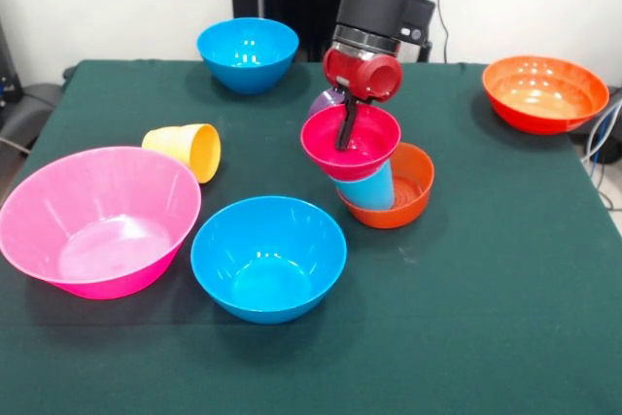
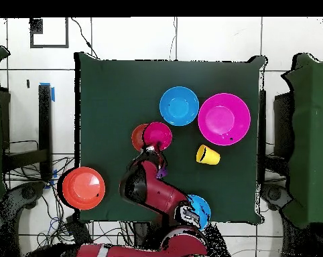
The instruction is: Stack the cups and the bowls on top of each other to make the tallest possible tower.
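The tower stands at mid table: the small orange-red bowl [image 1: 408,196] is the base, the light blue cup [image 1: 369,189] leans in it, and the small magenta bowl [image 1: 364,148] sits on top. My gripper [image 1: 343,136] comes down from above and is shut on the magenta bowl's far rim, with one finger inside it. The purple cup [image 1: 324,100] shows partly behind the gripper. The yellow cup [image 1: 190,150] lies on its side to the left. In the overhead view the magenta bowl [image 2: 157,135] covers most of the orange-red bowl [image 2: 137,137], and the gripper [image 2: 160,151] is at its edge.
The big pink bowl [image 1: 97,221] and a blue bowl [image 1: 267,258] stand at the front left. A second blue bowl [image 1: 248,52] is at the far side. The wide orange bowl [image 1: 544,92] is at the far right, near the table's edge.
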